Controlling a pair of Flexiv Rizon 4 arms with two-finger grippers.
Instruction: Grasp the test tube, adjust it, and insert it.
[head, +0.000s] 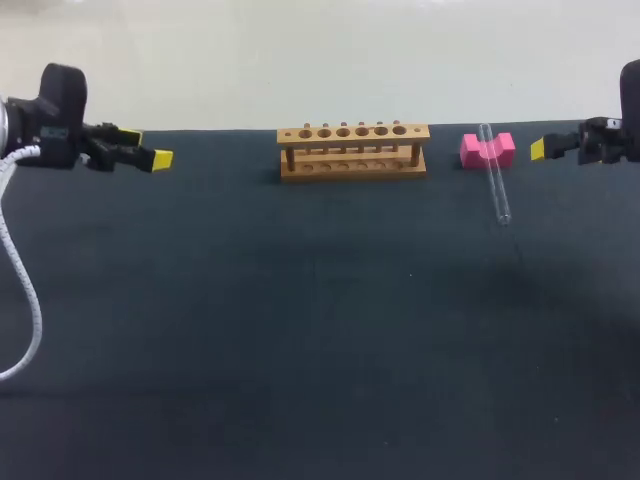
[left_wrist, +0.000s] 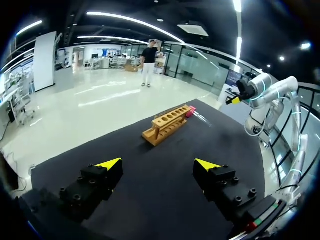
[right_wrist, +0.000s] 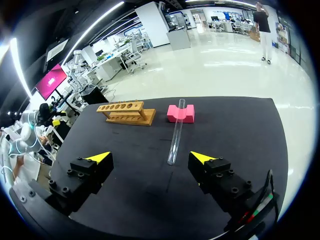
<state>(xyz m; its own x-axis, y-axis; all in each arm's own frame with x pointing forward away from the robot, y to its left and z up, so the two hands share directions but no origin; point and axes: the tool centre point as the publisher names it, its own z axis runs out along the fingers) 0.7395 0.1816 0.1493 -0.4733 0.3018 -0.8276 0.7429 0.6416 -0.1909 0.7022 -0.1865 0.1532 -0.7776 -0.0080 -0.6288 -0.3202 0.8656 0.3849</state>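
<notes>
A clear glass test tube (head: 495, 182) lies slanted with its upper end resting in the notch of a pink block (head: 487, 150); its lower end rests on the black table. In the right wrist view the test tube (right_wrist: 175, 133) lies ahead of my open right gripper (right_wrist: 150, 157), beyond its fingertips. A wooden rack (head: 353, 150) with a row of holes stands at the back middle, left of the pink block (right_wrist: 181, 113). My right gripper (head: 545, 148) hovers at the far right edge. My left gripper (head: 150, 148) hovers open at the far left, far from the wooden rack (left_wrist: 167, 125).
The black table (head: 300, 330) stretches wide in front of the rack with nothing on it. A white cable (head: 22, 290) hangs from my left arm along the left edge.
</notes>
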